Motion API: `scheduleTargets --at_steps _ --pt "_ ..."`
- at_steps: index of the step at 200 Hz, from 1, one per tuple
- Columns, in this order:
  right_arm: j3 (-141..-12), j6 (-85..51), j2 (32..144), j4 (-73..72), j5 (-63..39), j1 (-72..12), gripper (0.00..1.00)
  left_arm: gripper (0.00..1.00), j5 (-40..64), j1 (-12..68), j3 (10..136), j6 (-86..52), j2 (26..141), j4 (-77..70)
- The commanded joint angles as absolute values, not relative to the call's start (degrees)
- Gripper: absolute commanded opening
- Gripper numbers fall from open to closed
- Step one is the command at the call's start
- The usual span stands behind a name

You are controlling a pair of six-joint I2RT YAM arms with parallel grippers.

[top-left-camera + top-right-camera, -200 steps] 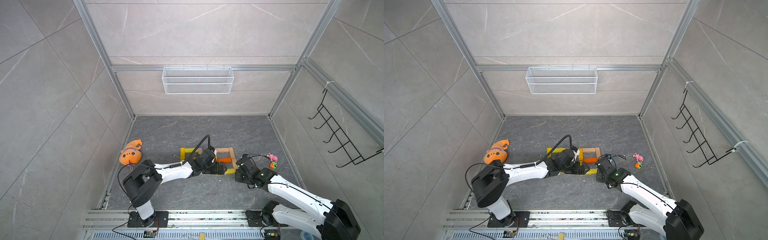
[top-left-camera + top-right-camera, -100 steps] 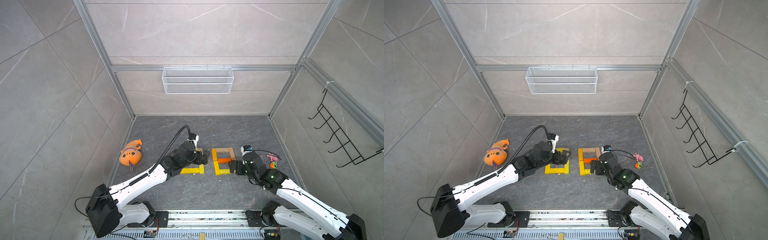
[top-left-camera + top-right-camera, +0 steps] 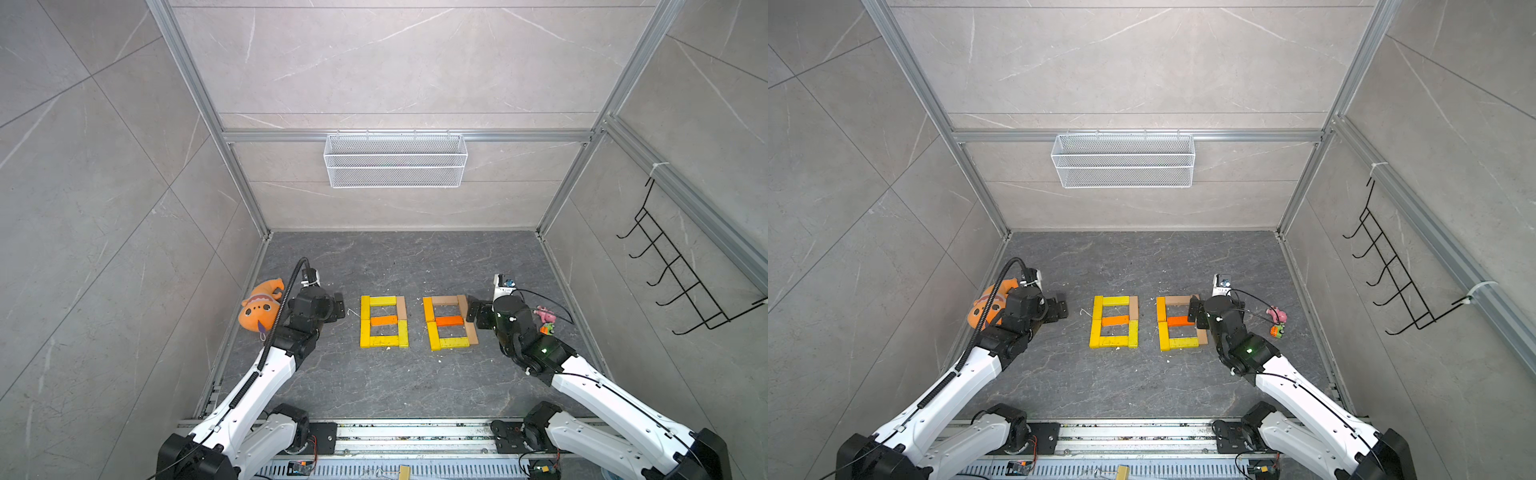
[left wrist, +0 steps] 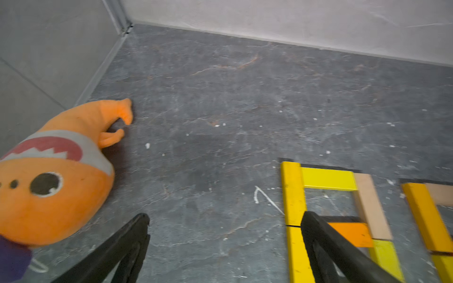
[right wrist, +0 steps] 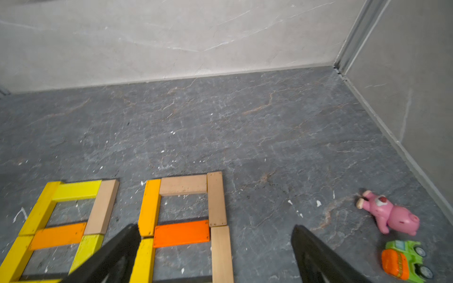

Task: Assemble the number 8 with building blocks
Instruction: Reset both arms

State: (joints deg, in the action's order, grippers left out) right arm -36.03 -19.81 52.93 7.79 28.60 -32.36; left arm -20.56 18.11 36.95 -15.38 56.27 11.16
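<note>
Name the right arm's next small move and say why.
Probably draw the right gripper away to the right, back to rest. Both eights look complete: the right eight and the left eight each show seven bars in place. The jaws stand open, hold nothing, and sit well above the tan side bar, so a sideways pull should not nudge it.

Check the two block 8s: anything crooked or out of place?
Minor only. The tan-topped 8, nearer the pink toy, looks slightly skewed in a top view: its bottom yellow block slants and its lower half leans toward that toy. The other 8 sits square. No block lies stray.
</note>
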Motion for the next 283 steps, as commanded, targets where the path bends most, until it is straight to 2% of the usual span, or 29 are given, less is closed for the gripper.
scheduleTargets --at_steps 1,24,64,94,106,129,150,168,188,201,233,255,270,283 --pt "-29.6 -16.9 53.7 -5.7 32.2 -29.8 1.0 1.0 -21.8 14.2 33.7 -9.0 54.8 0.7" --pt "-24.7 -15.5 55.0 -15.3 34.0 -26.1 1.0 1.0 -21.0 12.1 28.1 -4.1 56.9 -9.7" --pt "-22.7 -12.3 60.9 -23.2 27.8 -16.9 1.0 1.0 -15.9 7.6 23.7 0.9 64.7 -24.4" --pt "-19.1 -8.1 67.5 -40.3 21.9 -10.9 1.0 1.0 -12.1 4.1 20.9 2.6 72.6 -36.8" --pt "-21.1 -8.3 68.1 -36.4 18.8 -8.2 1.0 1.0 -10.1 3.1 20.2 3.4 76.0 -41.5" --pt "-22.2 -6.1 71.7 -40.8 14.9 -4.4 1.0 1.0 -6.9 0.7 19.8 2.4 82.8 -48.0" --pt "-24.5 -6.8 73.1 -37.2 13.0 -2.1 0.99 1.0 -4.8 -1.0 20.5 1.0 84.6 -47.3" --pt "-23.8 -7.2 72.4 -36.2 12.3 -2.1 0.99 1.0 1.4 -4.5 22.6 -0.6 85.4 -44.2" --pt "-21.5 -8.0 72.3 -35.0 13.3 -2.1 0.98 1.0 1.3 -4.7 22.4 -0.7 85.5 -44.5" --pt "-18.3 -8.8 74.5 -42.2 13.4 -2.0 0.99 1.0 1.2 -4.6 22.5 -0.6 85.4 -44.5" --pt "-17.7 -5.6 79.4 -48.7 10.2 -1.9 1.0 1.0 1.1 -4.6 22.3 -0.7 85.4 -44.8" --pt "-14.9 -4.0 88.5 -65.4 6.6 -1.9 1.0 1.0 1.2 -4.6 22.3 -0.7 85.4 -44.9" --pt "-18.5 -4.5 85.9 -53.3 5.9 -1.6 1.0 1.0 1.1 -4.6 22.3 -0.6 85.4 -44.9" --pt "-19.0 -3.7 87.5 -55.4 4.3 -1.6 1.0 1.0 1.1 -4.6 22.3 -0.6 85.4 -44.8"
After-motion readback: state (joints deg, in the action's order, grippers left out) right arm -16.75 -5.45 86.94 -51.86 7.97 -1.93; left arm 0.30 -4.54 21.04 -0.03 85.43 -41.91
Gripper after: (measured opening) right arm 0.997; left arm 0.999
